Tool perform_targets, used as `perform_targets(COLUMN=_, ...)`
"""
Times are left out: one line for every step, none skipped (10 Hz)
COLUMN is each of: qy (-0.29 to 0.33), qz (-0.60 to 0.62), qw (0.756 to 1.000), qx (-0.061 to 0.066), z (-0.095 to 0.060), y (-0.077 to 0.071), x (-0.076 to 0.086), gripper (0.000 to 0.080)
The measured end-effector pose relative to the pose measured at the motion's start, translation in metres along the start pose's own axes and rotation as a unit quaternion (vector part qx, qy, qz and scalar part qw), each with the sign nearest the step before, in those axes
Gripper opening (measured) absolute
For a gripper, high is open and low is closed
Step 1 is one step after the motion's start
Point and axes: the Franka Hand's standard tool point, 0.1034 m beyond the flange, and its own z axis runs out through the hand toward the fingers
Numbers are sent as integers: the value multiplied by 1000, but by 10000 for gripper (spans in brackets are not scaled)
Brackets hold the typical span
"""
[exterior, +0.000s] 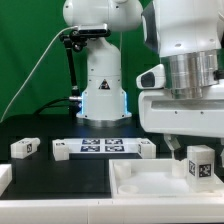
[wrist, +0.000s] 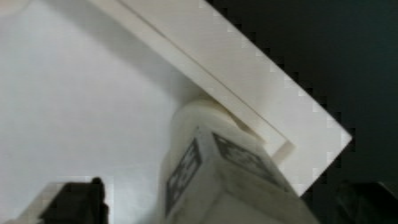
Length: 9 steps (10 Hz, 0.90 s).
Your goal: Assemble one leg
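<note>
A white leg [exterior: 200, 163] with a black-and-white tag stands upright at the near right corner of the large white tray-shaped piece [exterior: 140, 185]. My gripper [exterior: 196, 150] is right over it, with the jaws either side of the leg. In the wrist view the leg [wrist: 231, 165] runs from between my fingers down to the tray's rim [wrist: 267, 80]. One dark finger [wrist: 71, 203] stands apart from the leg, with white tray showing in the gap. The gripper [wrist: 214, 208] looks open round the leg.
A second tagged leg [exterior: 25, 147] lies on the black table at the exterior view's left. The marker board [exterior: 100, 146] lies behind the tray, with small white parts at each end of it. The robot's base [exterior: 100, 85] stands at the back.
</note>
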Motion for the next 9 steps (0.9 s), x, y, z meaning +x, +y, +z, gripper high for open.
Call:
perform_targets(qy=3, qz=-48, qw=999, qx=0, z=1, y=0, x=1, gripper=648)
perform_targets(qy=8, qz=-98, qw=995, qx=-9, z=2, y=-2, x=-3, gripper=648)
perform_targets(qy=13, qz=-167, qw=986, qx=-19, z=2, y=-5, x=-6, gripper=648)
perform_targets(qy=13, qz=-219, qw=975, qx=-22, z=2, y=-5, x=-6, gripper=648)
perform_targets(qy=12, qz=-261, qw=965, qx=-23, z=3, y=-5, x=-6, gripper=648)
perform_targets(qy=10, qz=-306, qw=952, qx=-24, z=2, y=-4, x=-6, gripper=648)
perform_targets(qy=7, qz=-351, qw=936, qx=-25, z=2, y=-3, x=-4, gripper=648)
perform_targets(qy=2, qz=-389, qw=921, qx=-27, z=2, y=0, x=-3, gripper=648)
perform_targets(qy=1, qz=-404, qw=914, qx=-27, z=2, y=1, x=-1, gripper=648)
